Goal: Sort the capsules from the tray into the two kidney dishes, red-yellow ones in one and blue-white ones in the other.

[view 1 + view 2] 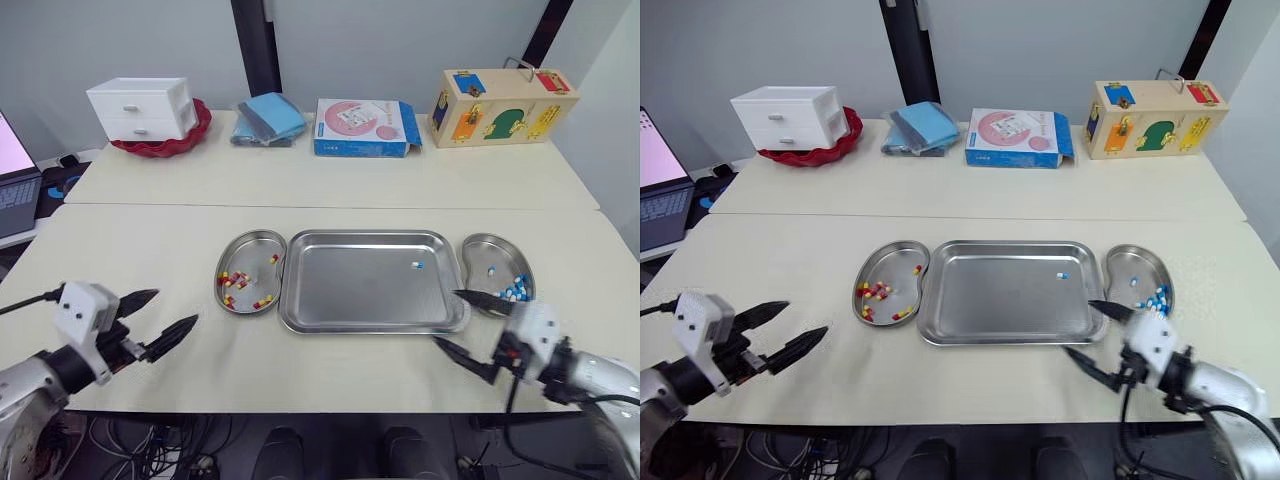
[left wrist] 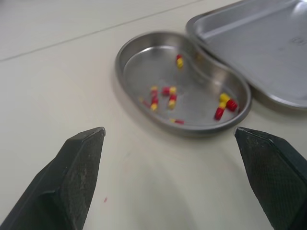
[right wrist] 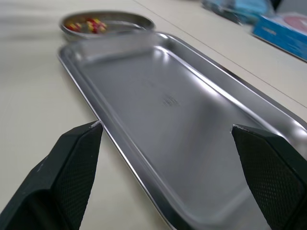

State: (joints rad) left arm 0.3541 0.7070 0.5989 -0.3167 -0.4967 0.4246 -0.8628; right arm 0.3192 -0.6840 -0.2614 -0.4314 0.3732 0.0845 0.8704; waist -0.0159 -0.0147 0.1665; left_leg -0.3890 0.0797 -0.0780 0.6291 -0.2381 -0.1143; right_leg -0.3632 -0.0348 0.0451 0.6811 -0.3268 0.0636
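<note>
Head stereo pair high, looking down over table (image 1: 150, 250), wrist cameras low, close, sharing tray (image 3: 163, 100)

White drawer unit (image 1: 141, 108) on red dish (image 1: 165, 148), folded blue cloth (image 1: 270, 119), blue box (image 1: 365, 128), wooden latch box (image 1: 500, 106), laptop (image 1: 15, 185)

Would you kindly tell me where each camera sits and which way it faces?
Eye views: on the head, looking forward and down over the table; left claw and right claw show, both open.
Left wrist view: on the left arm, facing the red-yellow dish past its fingers.
Right wrist view: on the right arm, facing across the tray past its fingers.
Shared: both wrist views catch that dish and the tray.
</note>
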